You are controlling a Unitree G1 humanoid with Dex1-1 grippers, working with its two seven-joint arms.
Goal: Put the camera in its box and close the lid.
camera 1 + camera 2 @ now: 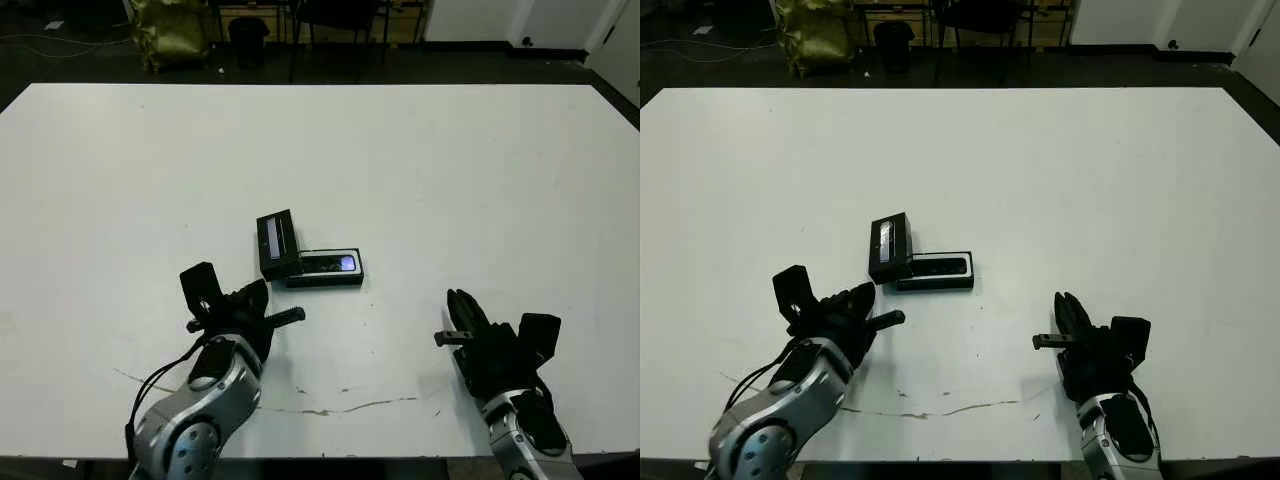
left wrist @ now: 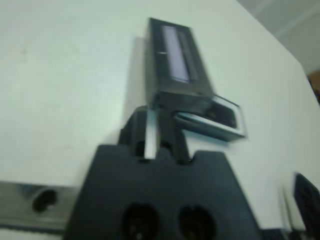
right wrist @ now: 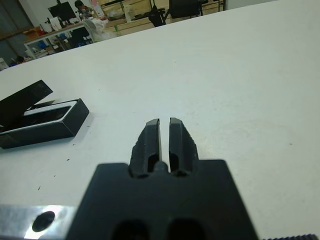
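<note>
Left and right eye views: nearest the viewer, the left gripper (image 1: pixel 262 305) and right gripper (image 1: pixel 463 322) rest low over the white table (image 1: pixel 450 170), each empty. Just ahead of the left gripper, the camera (image 1: pixel 330 264) lies inside the box (image 1: pixel 325 280), its bluish patch toward the robot's right. The lid (image 1: pixel 277 243) lies crosswise, one end propped on the box's left end, so the box is not yet closed.

Left wrist view: the left fingers (image 2: pixel 150 132) are drawn together, nothing between them, close to the near end of the lid (image 2: pixel 176 60); the box (image 2: pixel 220 125) shows to the right of it.

Right wrist view: the right fingers (image 3: pixel 150 140) stand almost together with a narrow slit, empty, well apart from the box (image 3: pixel 47 127).

Judgement: insertion appears done; closing remains. The next move calls for turning the lid into line with the box and seating it squarely.
</note>
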